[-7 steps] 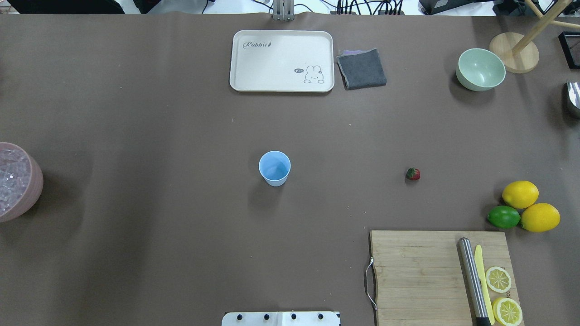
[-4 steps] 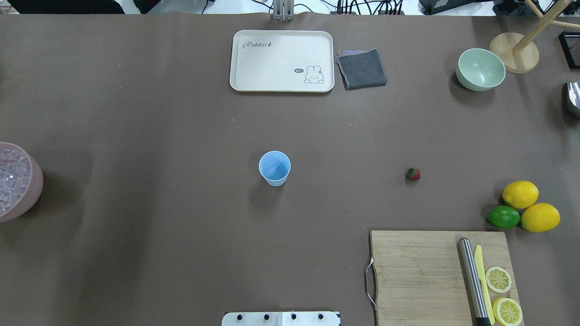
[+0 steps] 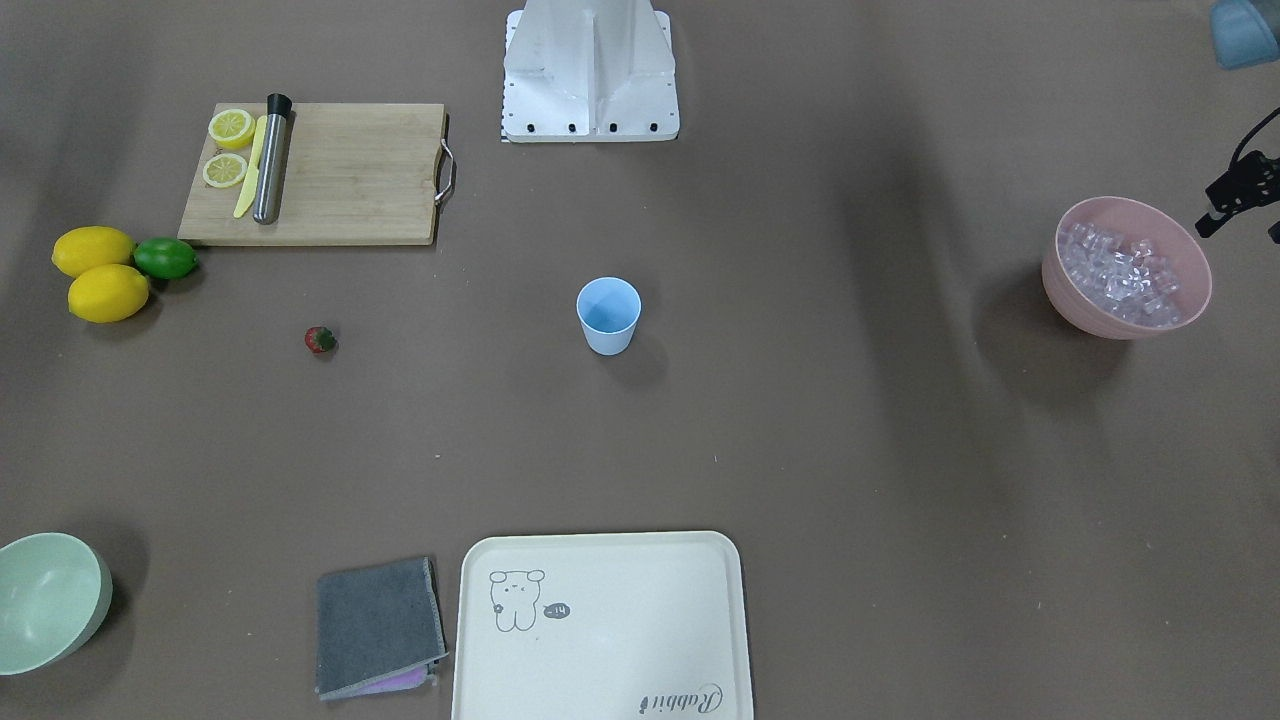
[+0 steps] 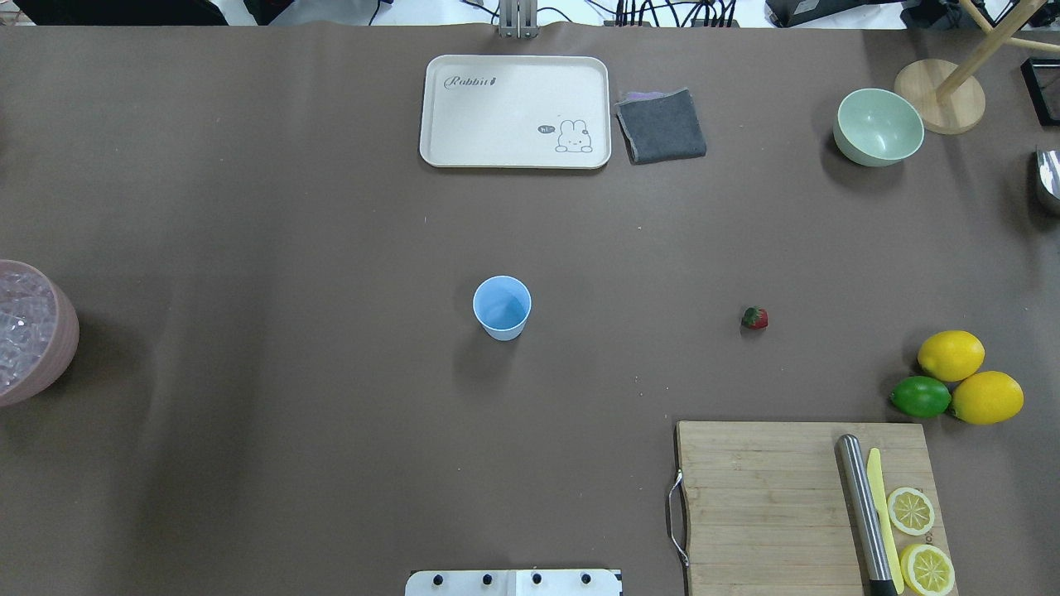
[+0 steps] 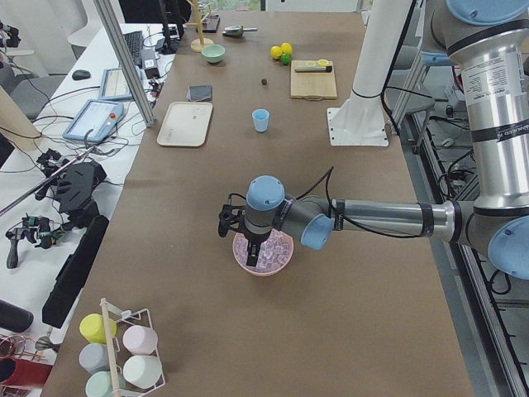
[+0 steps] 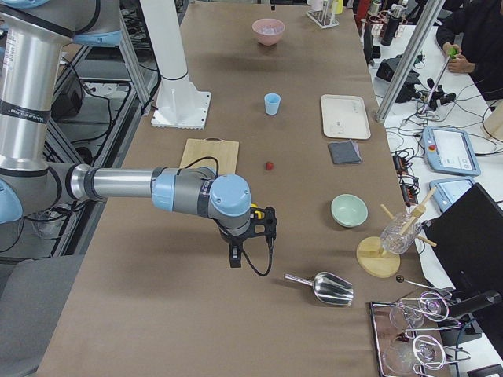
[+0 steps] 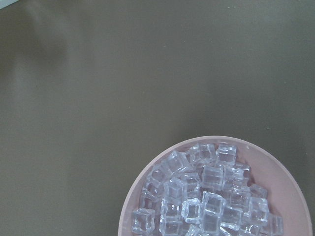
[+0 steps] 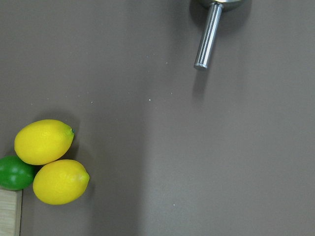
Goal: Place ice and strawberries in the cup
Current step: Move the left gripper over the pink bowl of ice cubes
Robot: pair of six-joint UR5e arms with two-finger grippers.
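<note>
The light blue cup [image 4: 502,306] stands upright mid-table and holds nothing; it also shows in the front view [image 3: 608,312]. To its right a small red strawberry [image 4: 754,318] lies alone on the table. The ice [image 7: 206,196] fills a pink bowl [image 3: 1125,325] at the table's left end. In the left side view my left gripper [image 5: 252,246] hangs just over that bowl; it is open. My right gripper [image 6: 233,256] hovers near the table's right end, beyond the lemons, also open. Neither wrist view shows fingers.
A bamboo board [image 4: 762,497] with lemon slices, a knife and a steel rod lies front right. Two lemons [image 4: 969,377] and a lime [image 4: 920,396] sit beside it. At the back are a cream tray [image 4: 513,112], a grey cloth [image 4: 661,126] and a green bowl [image 4: 878,126]. A metal scoop [image 6: 330,289] lies far right.
Nothing on the table has moved. Only the faint shading beside the pink bowl at the left edge shifts slightly.
</note>
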